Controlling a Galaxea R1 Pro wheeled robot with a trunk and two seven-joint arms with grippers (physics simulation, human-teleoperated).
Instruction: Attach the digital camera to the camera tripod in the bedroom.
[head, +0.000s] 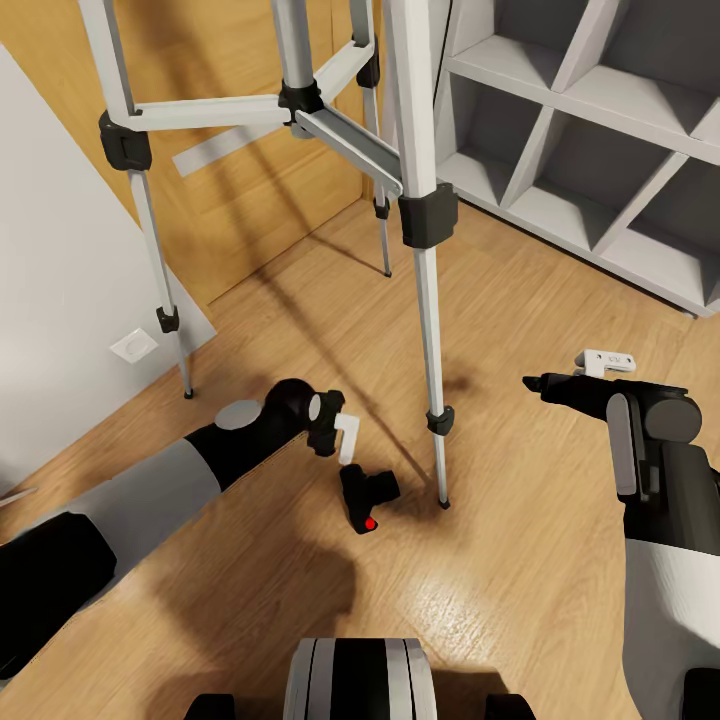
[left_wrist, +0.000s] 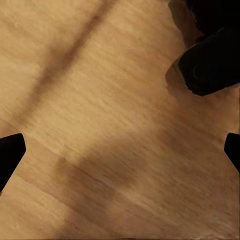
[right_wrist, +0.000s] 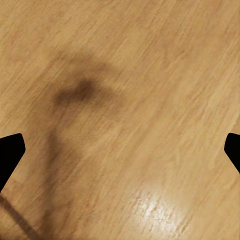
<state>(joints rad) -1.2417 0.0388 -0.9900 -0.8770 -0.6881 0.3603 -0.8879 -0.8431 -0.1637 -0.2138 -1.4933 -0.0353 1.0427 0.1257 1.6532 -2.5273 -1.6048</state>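
The small black digital camera (head: 368, 492) lies on the light wood floor, its red dot facing up, close to the foot of the nearest tripod leg. The camera tripod (head: 418, 200) stands just ahead on silver legs with black joints; its head is out of view above. My left gripper (head: 345, 436) hovers just above and beside the camera, open; in the left wrist view the left gripper (left_wrist: 120, 150) has its fingertips wide apart over bare floor, with the camera (left_wrist: 210, 55) off to one side. My right gripper (head: 570, 372) hangs open over bare floor right of the tripod, holding nothing (right_wrist: 120, 150).
A white cubby shelf unit (head: 600, 150) stands at the back right. A wooden door (head: 240, 190) is behind the tripod, and a white wall with a socket (head: 133, 346) runs along the left. My base (head: 360, 680) shows at the bottom edge.
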